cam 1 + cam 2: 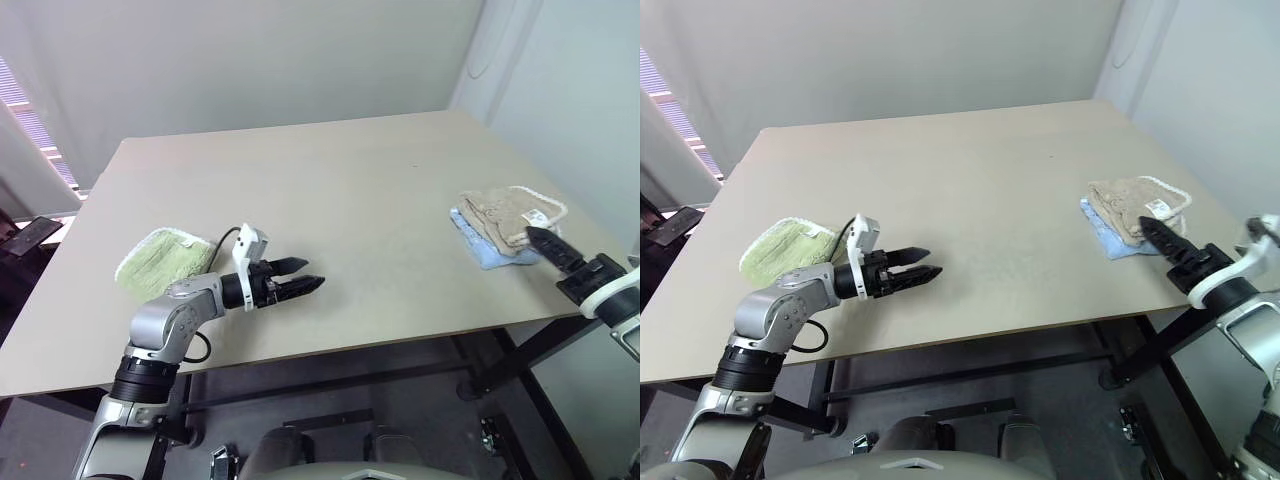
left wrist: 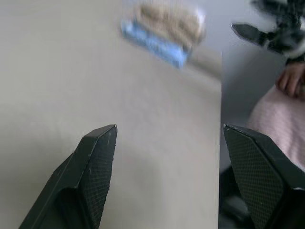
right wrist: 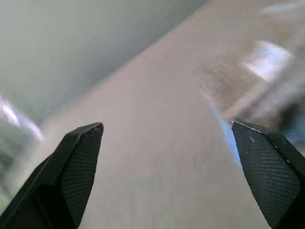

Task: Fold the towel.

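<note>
The beige towel (image 1: 503,210) with white corded edging lies bunched in a small folded pile near the table's right edge. It rests on a light blue cloth (image 1: 482,248). My right gripper (image 3: 167,125) is open and holds nothing. It comes in from the right edge, with its fingertips (image 1: 533,236) at the towel's near side. My left gripper (image 1: 312,273) hovers over the front left of the table, pointing right, far from the towel. Its jaws are open with nothing between them.
A light green folded cloth (image 1: 160,260) lies at the front left, just behind my left arm. The tan table (image 1: 330,180) is bare across its middle and back. Walls stand close behind and to the right. A person's hand (image 2: 291,78) shows beyond the table's right edge.
</note>
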`<state>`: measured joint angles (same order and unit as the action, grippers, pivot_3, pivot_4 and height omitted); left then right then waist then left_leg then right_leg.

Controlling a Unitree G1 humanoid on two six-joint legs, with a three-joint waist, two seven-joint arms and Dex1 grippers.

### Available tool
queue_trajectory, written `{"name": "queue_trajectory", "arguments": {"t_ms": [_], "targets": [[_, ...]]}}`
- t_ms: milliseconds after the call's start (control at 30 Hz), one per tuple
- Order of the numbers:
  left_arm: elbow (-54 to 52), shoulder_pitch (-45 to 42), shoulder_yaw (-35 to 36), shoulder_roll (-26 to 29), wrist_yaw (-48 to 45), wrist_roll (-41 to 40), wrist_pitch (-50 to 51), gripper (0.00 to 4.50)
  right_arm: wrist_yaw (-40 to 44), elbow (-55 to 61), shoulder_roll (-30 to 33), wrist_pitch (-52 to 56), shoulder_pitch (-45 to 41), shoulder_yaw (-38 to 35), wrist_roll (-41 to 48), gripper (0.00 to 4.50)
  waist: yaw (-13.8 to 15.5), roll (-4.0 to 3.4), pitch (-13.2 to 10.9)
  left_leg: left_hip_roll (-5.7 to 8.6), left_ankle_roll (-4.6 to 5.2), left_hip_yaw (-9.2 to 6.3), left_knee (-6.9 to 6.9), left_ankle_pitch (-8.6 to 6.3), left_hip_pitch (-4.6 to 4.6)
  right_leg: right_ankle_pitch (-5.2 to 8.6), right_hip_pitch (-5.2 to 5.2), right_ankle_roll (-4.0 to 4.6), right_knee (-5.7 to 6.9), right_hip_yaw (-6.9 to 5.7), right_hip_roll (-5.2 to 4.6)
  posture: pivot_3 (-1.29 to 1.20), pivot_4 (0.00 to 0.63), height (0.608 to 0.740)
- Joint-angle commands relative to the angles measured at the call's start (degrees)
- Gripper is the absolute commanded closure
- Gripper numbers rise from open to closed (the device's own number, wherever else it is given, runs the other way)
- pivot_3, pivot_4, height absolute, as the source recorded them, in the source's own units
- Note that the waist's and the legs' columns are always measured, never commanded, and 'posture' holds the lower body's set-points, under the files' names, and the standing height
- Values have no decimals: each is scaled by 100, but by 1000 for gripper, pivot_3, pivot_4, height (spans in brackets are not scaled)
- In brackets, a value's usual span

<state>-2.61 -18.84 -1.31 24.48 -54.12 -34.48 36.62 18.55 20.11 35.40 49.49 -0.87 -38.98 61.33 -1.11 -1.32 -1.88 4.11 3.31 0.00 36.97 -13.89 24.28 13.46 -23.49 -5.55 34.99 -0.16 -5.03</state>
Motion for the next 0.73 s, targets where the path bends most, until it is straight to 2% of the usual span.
{"name": "queue_trajectory", "arguments": {"t_ms": [33,167,267,367,533,733], "targets": [[-350,169,123,213,-335,37,-479,745,1150,810,181,-1179,160,978,-1058,21,29,-2,0,0,0,0,0,0,0,1,3,-1,-1,0,0,0,0,736],[-598,391,86,424,-529,167,-857,745,2099,578,411,-1520,185,1960,-1572,21,78,21,-16,1,-1,0,3,0,1,1,10,0,-9,-2,-6,0,0,736],[-737,523,281,439,-454,141,-1129,745,2623,322,433,-1817,179,2316,-1834,21,166,24,-18,2,-1,1,3,0,8,1,7,1,-24,-3,-8,0,0,736],[-689,687,610,595,-540,81,-1405,745,2659,312,291,-1993,69,2663,-2107,21,197,24,-17,2,-1,1,-4,-1,10,0,2,1,-43,-5,-7,0,0,736],[-879,1097,1023,629,-176,185,-1807,745,3096,-67,319,-2095,-244,3034,-2273,21,197,25,-17,3,2,2,-23,-3,11,-2,-5,1,-70,-7,-4,0,0,736],[-1418,1807,1250,642,280,191,-1857,745,3093,-398,85,-1988,-581,3090,-2176,21,208,28,-17,3,2,2,-33,-3,9,-3,-3,2,-70,-7,-4,0,0,736]]}}
